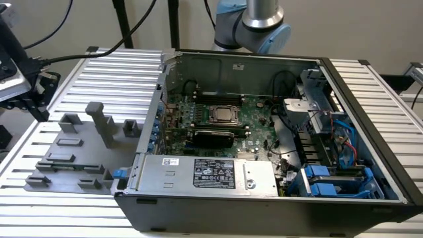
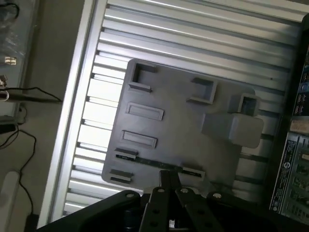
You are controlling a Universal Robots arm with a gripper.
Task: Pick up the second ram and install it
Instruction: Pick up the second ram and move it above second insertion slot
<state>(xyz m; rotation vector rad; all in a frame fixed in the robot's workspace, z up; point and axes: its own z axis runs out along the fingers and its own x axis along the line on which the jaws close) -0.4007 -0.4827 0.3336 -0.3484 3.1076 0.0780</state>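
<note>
**Ram and jaws.** The ram (image 1: pixel 71 166) (image 2: pixel 149 162) is a long, narrow, dark strip. It stands on edge in the row of small slotted holders along one side of the tray (image 1: pixel 86 148) (image 2: pixel 178 121), at the end far from the case (image 1: pixel 264 213). We see only its thin top edge, and its chips are too small to make out. The gripper (image 1: pixel 31 106) (image 2: pixel 166 175) hangs above the desk (image 1: pixel 119 69) (image 2: pixel 193 29) at the exterior view's left, apart from the ram. Its black, jointed metal jaws are pressed together on nothing.

**Materials and shapes.**
- The tray is matte grey plastic, a flat plate with raised rectangular pockets and one tall square post (image 1: pixel 99 124) (image 2: pixel 236 128).
- The desk is ribbed, bright aluminium, with parallel slats that catch the light.
- The case is black sheet metal, lying open with a dull grey inner wall.
- Inside lies a green motherboard (image 1: pixel 254 116) with a shiny square socket (image 1: pixel 225 115).
- Also in the case is a silver box-shaped power supply (image 1: pixel 165 173) carrying a printed label.
- Blue plastic brackets (image 1: pixel 324 181) sit at the corner on the exterior view's right.
</note>
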